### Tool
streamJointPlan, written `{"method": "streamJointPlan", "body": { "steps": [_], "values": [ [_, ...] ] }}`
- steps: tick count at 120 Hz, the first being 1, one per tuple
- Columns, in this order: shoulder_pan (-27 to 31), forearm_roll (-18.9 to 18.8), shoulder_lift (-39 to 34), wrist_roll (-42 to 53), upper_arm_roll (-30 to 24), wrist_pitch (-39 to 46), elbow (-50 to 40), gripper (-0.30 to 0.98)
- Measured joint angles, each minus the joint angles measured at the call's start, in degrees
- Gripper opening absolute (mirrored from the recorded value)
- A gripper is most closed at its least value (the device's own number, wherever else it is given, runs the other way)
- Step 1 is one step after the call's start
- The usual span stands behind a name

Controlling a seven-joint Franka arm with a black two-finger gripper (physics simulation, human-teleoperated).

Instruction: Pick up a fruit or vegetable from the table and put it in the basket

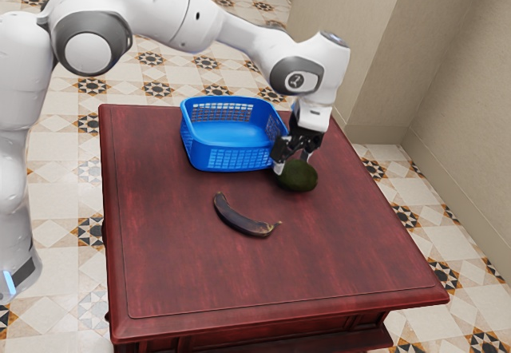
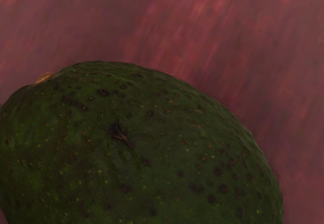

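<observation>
Low over the table's far part, the gripper [image 1: 294, 164] is open, its two fingers standing wide apart at the upper part of the dark green avocado [image 1: 298, 177]. One finger is by the avocado's side toward the basket, while the other goes down behind it, its tip hidden. Close under the hand in the wrist view lies the avocado [image 2: 147, 153], its speckled skin and small stem end visible. The blue basket [image 1: 231, 160] stands beside the gripper, toward the exterior view's left. A dark, browned banana [image 1: 239, 221] lies on the table, nearer the exterior camera.
The reddish wooden table [image 1: 343, 249] carries all these things. The basket's near corner is close to the gripper and avocado. A beige wall [image 1: 455, 73] rises beyond the table's edge at the exterior view's right.
</observation>
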State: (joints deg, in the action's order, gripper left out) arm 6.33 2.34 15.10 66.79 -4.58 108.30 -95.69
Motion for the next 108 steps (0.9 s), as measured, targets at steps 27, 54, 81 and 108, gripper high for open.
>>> {"method": "streamJointPlan", "body": {
  "steps": [27,54,81,108],
  "values": [
    [-0.43,0.03,0.06,-0.93,0.01,0.68,-0.85,0.69],
    [-0.44,0.02,-0.03,-1.57,0.01,1.36,-1.99,0.69],
    [-1.91,-0.34,0.35,-1.96,0.01,2.11,-2.67,0.68],
    [-2.09,-0.95,0.74,-2.08,0.08,2.79,-2.68,0.49]
  ]
}}
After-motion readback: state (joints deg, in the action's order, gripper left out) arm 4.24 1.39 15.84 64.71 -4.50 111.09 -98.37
